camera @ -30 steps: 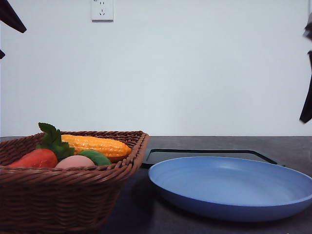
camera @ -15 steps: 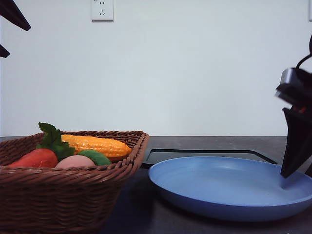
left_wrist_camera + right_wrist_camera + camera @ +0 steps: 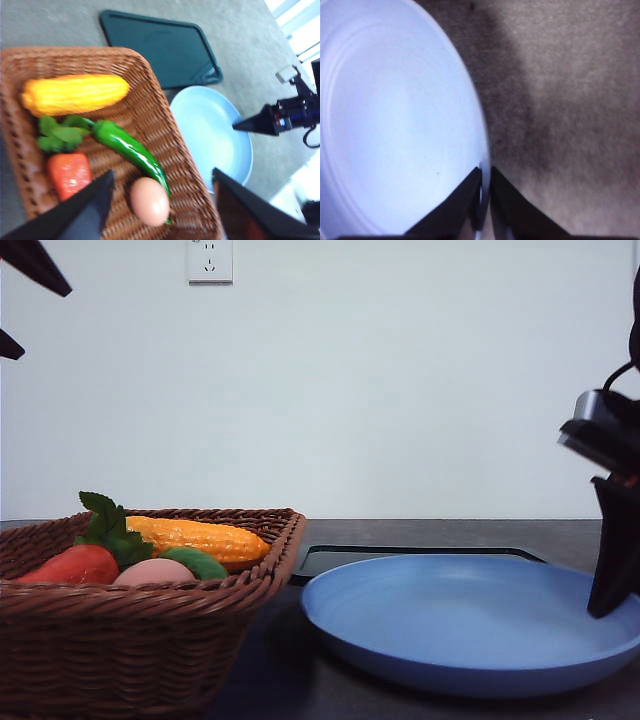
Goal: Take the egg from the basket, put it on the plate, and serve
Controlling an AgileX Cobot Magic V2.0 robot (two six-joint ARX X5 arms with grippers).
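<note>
The pinkish-brown egg (image 3: 153, 572) (image 3: 149, 201) lies in the brown wicker basket (image 3: 120, 640) (image 3: 150, 107), at its near side next to a green pepper. High above the basket hangs my left gripper (image 3: 45, 322) (image 3: 162, 175), open, with the egg showing between its fingers from above. The blue plate (image 3: 460, 625) (image 3: 210, 135) (image 3: 395, 125) rests right of the basket. My right gripper (image 3: 603, 605) (image 3: 481, 192) is shut on the plate's right rim, one finger inside it and one outside.
In the basket with the egg lie a yellow corn cob (image 3: 74, 94), a green pepper (image 3: 131, 148) and a red vegetable with green leaves (image 3: 69, 174). A flat black tray (image 3: 420, 558) (image 3: 160, 47) lies behind the plate. Grey tabletop (image 3: 570, 100) spreads right of the plate.
My right gripper came down from the upper right edge to the plate's right rim and shut on it. The plate shifted slightly left. The left gripper barely moved.
</note>
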